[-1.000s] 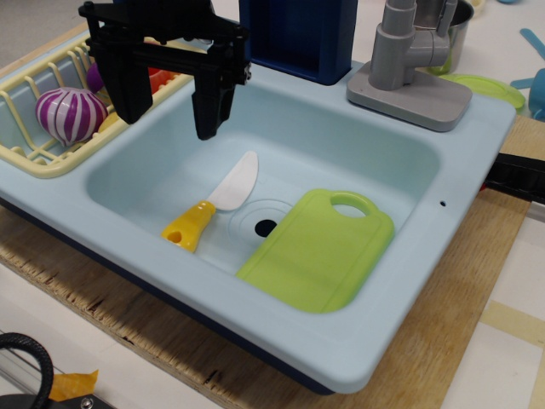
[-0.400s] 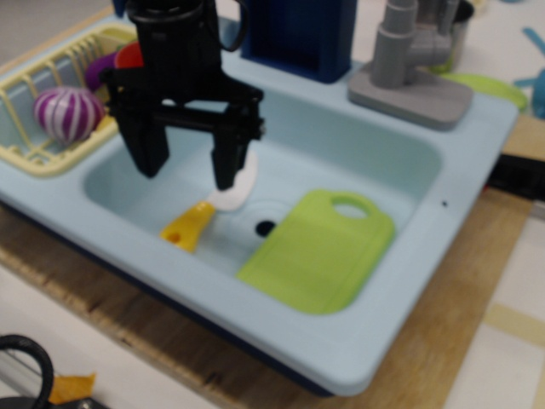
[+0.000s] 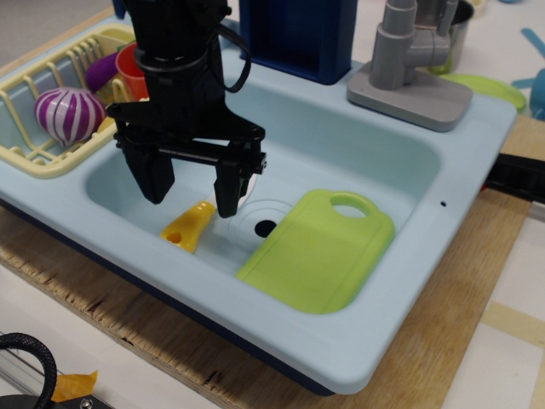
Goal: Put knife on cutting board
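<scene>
The knife (image 3: 189,227) lies on the floor of the light-blue sink (image 3: 409,247). Its yellow handle with a hole shows at the lower left; most of its white blade is hidden behind my gripper. The lime-green cutting board (image 3: 319,251) lies flat in the sink's right part, its handle hole at the far corner. My black gripper (image 3: 193,189) is open and lowered into the sink, its two fingers standing either side of the knife, just above the handle's blade end. It holds nothing.
A yellow dish rack (image 3: 51,102) at the left holds a purple-striped ball (image 3: 66,113) and an orange cup (image 3: 134,68). A grey faucet (image 3: 407,51) stands at the sink's back right, a dark blue box (image 3: 298,34) behind the sink. The drain (image 3: 266,227) sits mid-sink.
My gripper has come down from above the sink's back left edge into the basin, now straddling the knife and covering its blade. The knife and board have not moved.
</scene>
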You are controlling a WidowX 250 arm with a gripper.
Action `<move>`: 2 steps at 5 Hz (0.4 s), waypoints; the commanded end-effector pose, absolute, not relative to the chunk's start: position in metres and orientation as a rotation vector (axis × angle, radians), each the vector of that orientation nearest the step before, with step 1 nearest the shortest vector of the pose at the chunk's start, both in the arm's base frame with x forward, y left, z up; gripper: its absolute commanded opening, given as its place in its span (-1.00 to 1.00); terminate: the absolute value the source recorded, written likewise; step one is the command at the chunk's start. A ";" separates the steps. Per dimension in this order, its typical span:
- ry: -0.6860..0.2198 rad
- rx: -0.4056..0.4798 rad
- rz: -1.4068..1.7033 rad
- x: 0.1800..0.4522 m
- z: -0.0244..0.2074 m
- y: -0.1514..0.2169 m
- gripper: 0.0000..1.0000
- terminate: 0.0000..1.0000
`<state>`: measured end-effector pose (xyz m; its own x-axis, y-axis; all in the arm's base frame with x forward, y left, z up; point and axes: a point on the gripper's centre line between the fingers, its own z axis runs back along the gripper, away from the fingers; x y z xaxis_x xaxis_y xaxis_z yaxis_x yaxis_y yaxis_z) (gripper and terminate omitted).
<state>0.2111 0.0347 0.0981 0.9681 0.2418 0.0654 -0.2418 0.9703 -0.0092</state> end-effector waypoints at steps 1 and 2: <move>-0.085 -0.009 0.249 0.212 0.088 0.043 1.00 -1.00; -0.076 -0.016 0.248 0.215 0.080 0.045 1.00 -1.00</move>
